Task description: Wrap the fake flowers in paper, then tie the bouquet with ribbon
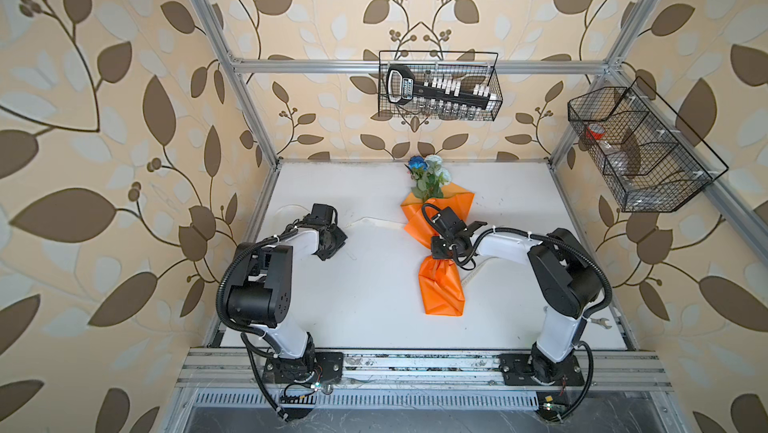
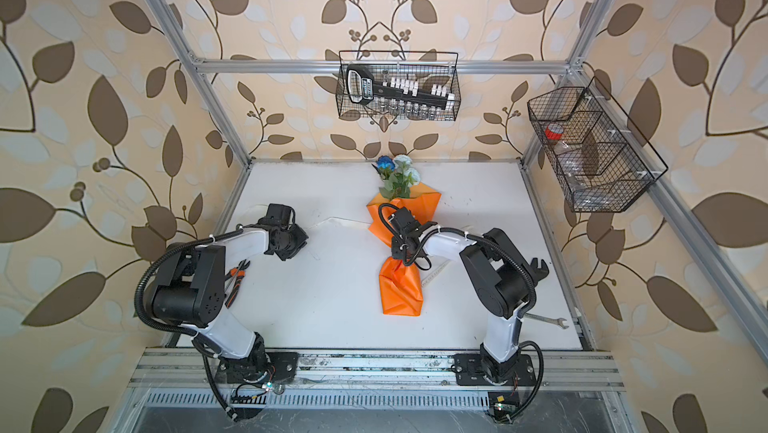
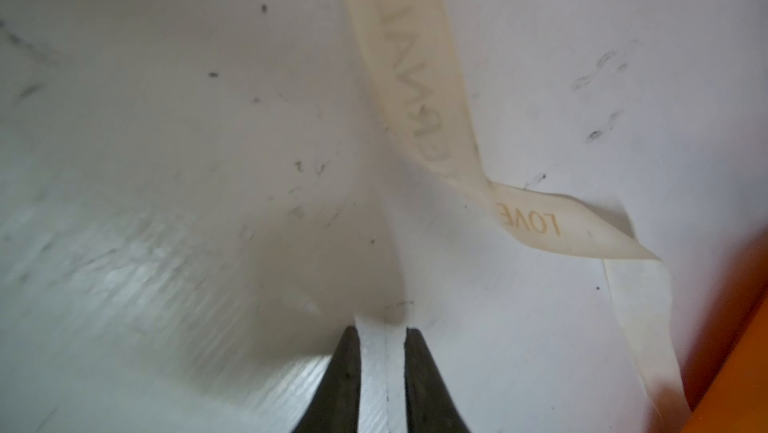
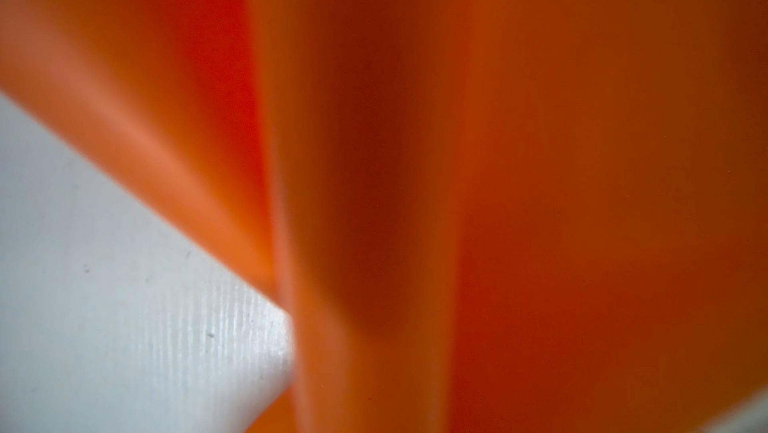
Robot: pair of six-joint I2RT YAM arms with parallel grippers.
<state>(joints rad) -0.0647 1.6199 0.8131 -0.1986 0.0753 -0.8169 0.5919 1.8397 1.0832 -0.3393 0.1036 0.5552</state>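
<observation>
The bouquet (image 1: 441, 289) lies flat on the counter (image 1: 365, 310), blooms at its far end. The cream ribbon (image 3: 415, 78) trails out from beside its pinched waist, probably laid there to be drawn around it. The right arm (image 1: 500, 244) folds in over that waist, jaws closed against the orange paper (seemingly pinning the bundle; any paper caught between them is hidden). The left arm (image 1: 301, 240) stretches low beside the bouquet toward the ribbon's loose end. Its jaws stand narrowly apart around a pale strip, and I cannot tell whether they grip it.
</observation>
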